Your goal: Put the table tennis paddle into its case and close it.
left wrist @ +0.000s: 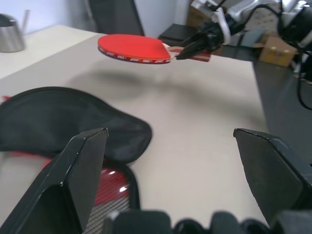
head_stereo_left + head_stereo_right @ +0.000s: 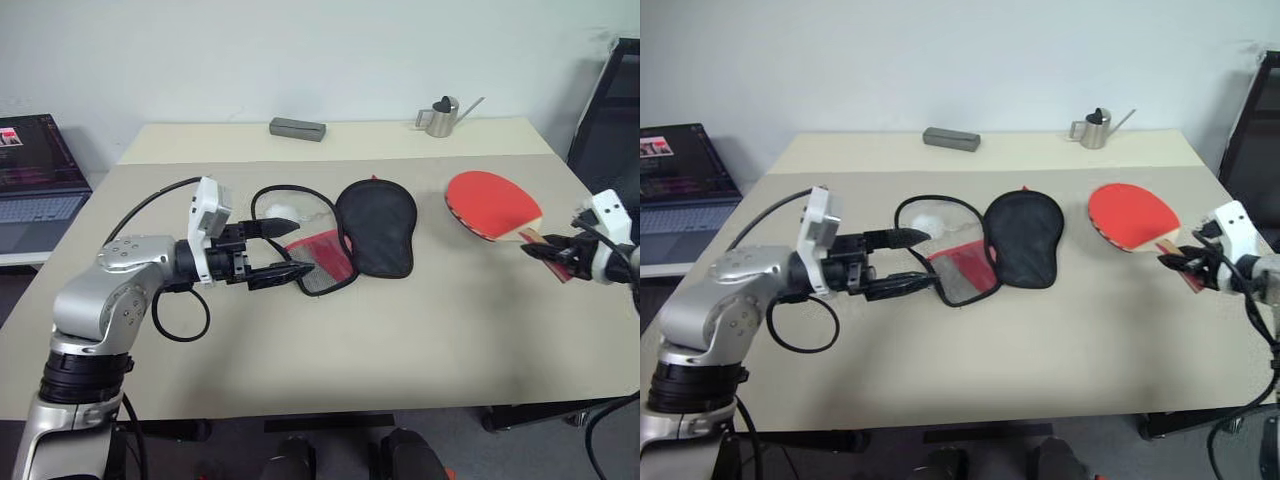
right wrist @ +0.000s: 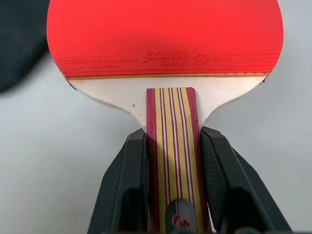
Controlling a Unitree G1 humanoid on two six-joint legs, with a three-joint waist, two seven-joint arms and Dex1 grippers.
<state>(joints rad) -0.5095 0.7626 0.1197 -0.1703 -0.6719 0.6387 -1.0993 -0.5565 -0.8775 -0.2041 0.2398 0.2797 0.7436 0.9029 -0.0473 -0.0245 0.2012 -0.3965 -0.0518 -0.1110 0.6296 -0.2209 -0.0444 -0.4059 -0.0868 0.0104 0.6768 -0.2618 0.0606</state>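
So the right gripper has the table tennis paddle pinched by its striped wooden handle, one black finger pressed on each side. The red face points up, and the left wrist view shows the whole paddle off the table, with its shadow on the surface underneath. It sits over the right part of the table, well apart from the case.

The case lies around the middle of the table, unzipped and folded open: the black half is to the right, and the red half with the mesh pocket is flat beside it on the left.

The left gripper hangs right by that red half, pointing across toward the case, fingers spread wide with nothing between them.

Other stuff: a grey bar-shaped thing and a small metal watering can at the far edge, plus a laptop off to the left.
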